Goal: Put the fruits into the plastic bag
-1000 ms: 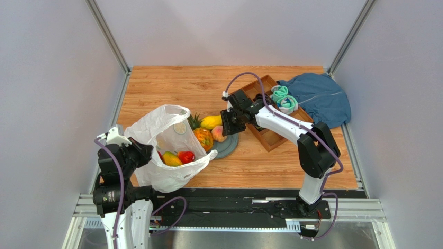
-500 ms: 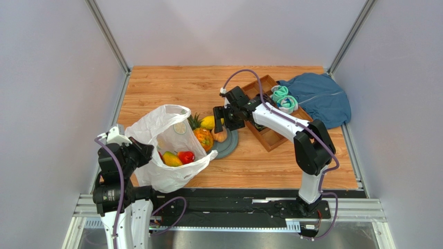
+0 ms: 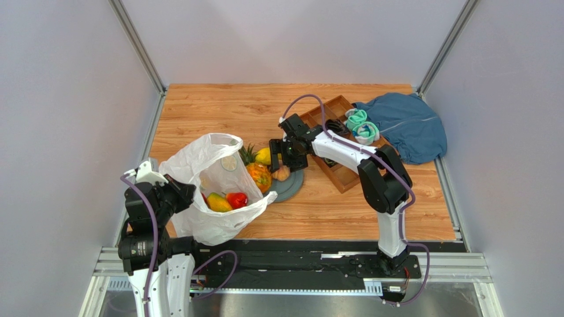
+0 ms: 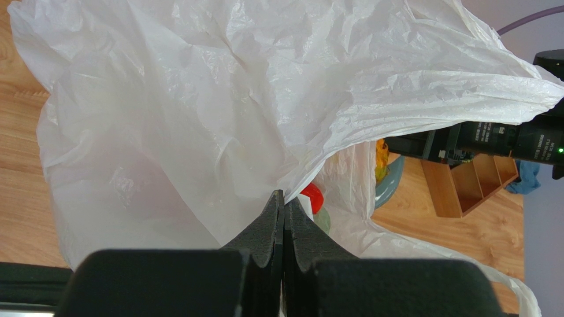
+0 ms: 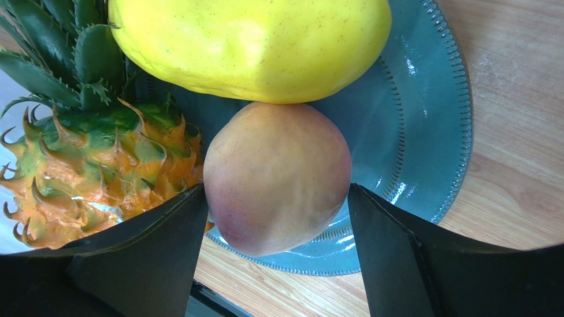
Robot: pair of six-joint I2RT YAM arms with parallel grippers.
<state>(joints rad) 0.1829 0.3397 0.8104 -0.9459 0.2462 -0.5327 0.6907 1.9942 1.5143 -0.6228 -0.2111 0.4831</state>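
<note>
1. The right claw (image 5: 275, 218) is released: its two dark fingers (image 5: 165, 251) stand wide apart and reach down over a teal plate (image 5: 423, 119).
2. Between these fingers lies a peach (image 5: 277, 177). It rests on the plate. Each finger is just beside it, one on each side. I cannot tell whether they touch its skin.
3. A large yellow fruit (image 5: 251, 39) lies on the plate behind the peach and touches it.
4. An orange pineapple (image 5: 99, 172) with a green crown lies beside the peach, on the side of the bag.
5. The left claw (image 4: 284, 218) is clenched: its fingers are pressed together on a fold of the plastic bag (image 4: 198, 119), at the rim, and hold it.
6. The bag is white and thin. It sits on the tabletop (image 3: 218, 109) at the front left, its mouth open toward the plate and just beside the pineapple.
7. Inside the bag are a red fruit (image 3: 236, 199) and a mango (image 3: 218, 203), side by side near the mouth.
8. To the right of the plate is a wooden tray (image 3: 341, 175) with compartments, and the right arm reaches across it.
9. Rolled teal socks (image 3: 361, 125) lie at the far end of the tray.
10. A blue cloth (image 3: 407, 129) lies crumpled in the far right corner of the tabletop, touching the tray.
</note>
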